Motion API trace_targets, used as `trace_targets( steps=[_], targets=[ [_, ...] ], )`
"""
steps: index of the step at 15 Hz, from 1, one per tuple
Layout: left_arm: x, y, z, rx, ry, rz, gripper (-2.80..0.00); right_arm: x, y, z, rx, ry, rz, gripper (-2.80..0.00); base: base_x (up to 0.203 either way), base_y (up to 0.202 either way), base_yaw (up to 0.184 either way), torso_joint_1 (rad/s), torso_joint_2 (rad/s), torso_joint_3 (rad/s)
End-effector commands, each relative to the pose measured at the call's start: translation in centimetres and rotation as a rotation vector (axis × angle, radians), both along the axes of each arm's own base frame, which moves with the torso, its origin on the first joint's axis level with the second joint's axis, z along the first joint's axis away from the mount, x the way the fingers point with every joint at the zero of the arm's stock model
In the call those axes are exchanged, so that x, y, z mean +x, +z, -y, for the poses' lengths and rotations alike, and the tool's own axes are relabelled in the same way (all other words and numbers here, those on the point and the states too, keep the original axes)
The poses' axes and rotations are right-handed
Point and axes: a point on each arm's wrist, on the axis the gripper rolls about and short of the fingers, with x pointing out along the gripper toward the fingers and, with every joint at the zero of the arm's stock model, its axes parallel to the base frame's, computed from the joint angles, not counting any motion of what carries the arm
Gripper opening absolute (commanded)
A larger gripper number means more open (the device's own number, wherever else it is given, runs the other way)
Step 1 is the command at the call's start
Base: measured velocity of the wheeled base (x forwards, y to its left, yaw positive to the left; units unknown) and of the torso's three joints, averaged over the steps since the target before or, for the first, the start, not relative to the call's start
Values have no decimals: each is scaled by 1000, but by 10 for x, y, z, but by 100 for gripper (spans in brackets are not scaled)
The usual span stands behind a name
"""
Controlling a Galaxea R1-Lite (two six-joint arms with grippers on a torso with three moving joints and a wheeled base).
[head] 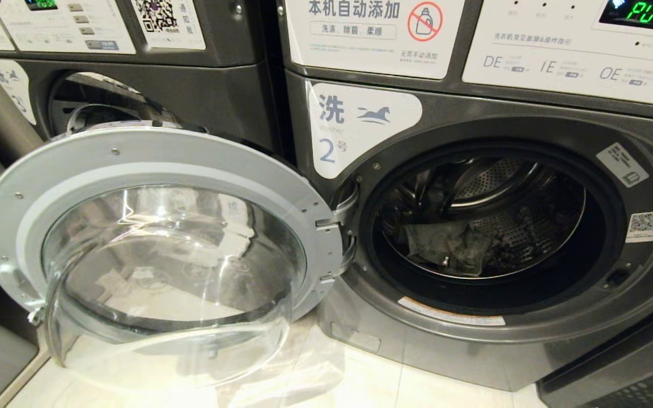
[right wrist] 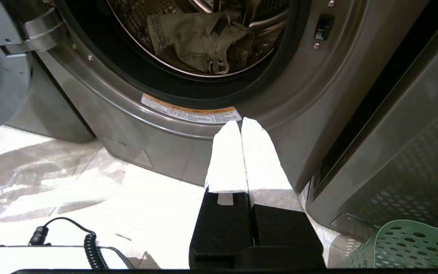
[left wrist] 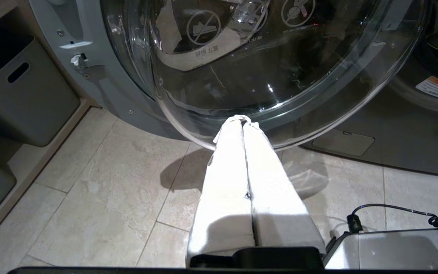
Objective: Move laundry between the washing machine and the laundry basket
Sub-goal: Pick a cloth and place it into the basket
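Lying crumpled in the perforated steel drum [head: 508, 226], soft laundry [head: 451, 243]; both grippers' fingers pressed together.

Pale beige tiled floor [left wrist: 101, 182] (glossy, kinda marbled) has the dark grey front-loading washing machine [right wrist: 188, 152] and green perforated plastic basket [right wrist: 405, 243] sitting on it.

Washing machine [head: 530, 317]: dark grey front-loader, white label marked 2, right half of my head view; round glass door [head: 162, 255] swung fully open at lower left.
Laundry [head: 445, 243]: crumpled grey-olive cloth lying in the drum's bottom.
Laundry basket [right wrist: 405, 247]: green, perforated; only a corner shows at lower right of my right wrist view.
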Motion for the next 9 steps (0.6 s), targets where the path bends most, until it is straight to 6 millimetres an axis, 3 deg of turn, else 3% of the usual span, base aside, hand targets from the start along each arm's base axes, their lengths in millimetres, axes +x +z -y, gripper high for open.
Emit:
trace_targets(
  steps=[1, 9],
  targets=[
    [0, 0, 0, -4, 2, -1, -280, 0, 0, 0, 0, 0, -1, -280, 0, 0, 0, 7, 4, -85],
    [0, 0, 0, -9, 2, -1, -280, -1, 4, 0, -69, -2, 12, -280, 0, 0, 0, 0, 1, -4]
  ],
)
